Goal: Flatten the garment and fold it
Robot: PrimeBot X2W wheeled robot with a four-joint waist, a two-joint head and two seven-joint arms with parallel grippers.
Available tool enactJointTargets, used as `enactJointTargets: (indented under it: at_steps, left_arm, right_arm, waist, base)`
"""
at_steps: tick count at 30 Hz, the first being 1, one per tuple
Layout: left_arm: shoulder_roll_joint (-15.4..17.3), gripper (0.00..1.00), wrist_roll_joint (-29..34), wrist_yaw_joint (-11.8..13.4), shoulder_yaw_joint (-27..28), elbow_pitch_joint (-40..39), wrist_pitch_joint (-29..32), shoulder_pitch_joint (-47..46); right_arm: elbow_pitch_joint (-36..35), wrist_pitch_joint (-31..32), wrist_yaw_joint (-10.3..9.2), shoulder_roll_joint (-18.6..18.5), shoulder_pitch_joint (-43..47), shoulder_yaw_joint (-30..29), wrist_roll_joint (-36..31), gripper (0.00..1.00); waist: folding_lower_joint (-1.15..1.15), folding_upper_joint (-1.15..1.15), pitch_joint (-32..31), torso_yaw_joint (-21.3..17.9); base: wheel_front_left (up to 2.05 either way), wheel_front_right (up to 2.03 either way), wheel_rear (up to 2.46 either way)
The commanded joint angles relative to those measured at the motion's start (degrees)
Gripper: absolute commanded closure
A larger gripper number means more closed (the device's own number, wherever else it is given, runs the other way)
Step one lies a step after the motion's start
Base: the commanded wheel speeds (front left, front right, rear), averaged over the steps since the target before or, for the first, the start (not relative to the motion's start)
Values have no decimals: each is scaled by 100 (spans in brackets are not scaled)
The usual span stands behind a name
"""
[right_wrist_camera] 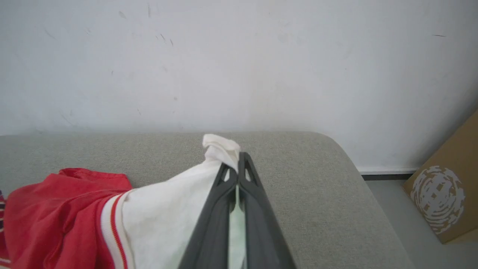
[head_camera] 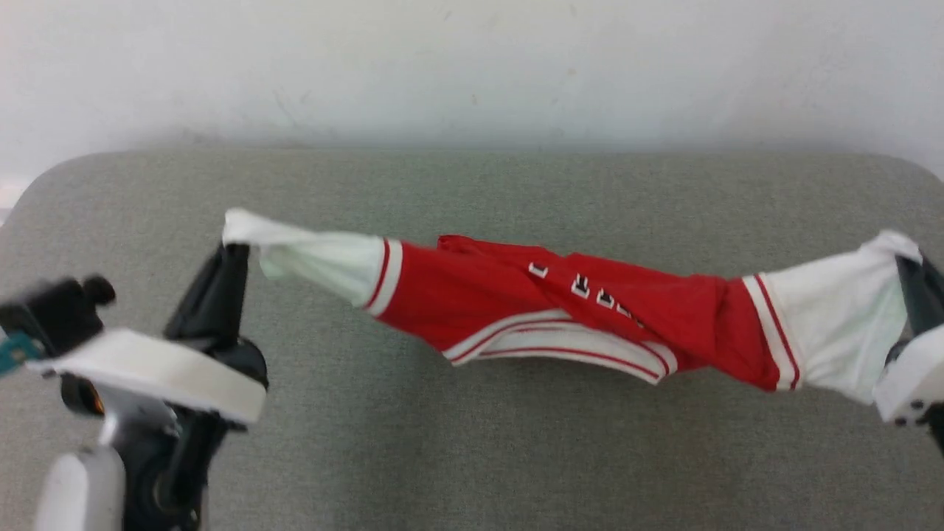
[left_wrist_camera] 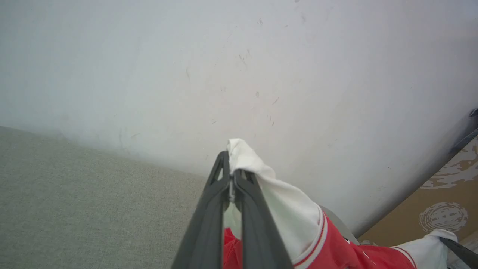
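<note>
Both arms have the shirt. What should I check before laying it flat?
1. Left gripper shut on a white sleeve: ok.
2. Right gripper shut on the other white sleeve: ok.
3. Garment pulled out between both grippers: ok.
4. Red body untwisted: not ok, bunched, print half hidden.
5. Middle off the grey surface: cannot tell.

Left pincer, right pincer clamped shut, arms spread wide
</note>
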Motion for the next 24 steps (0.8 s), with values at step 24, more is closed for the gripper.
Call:
enactJointTargets:
  at_steps: [24]
  left_arm:
    - [1149, 100, -294, 962, 1086, 2299, 516, -5912]
  right_arm:
    - [2549, 1136, -11, -848, -6650, 742, 43, 100]
  waist:
    - [1, 0, 2753, -526]
  base:
    - [0, 0, 0]
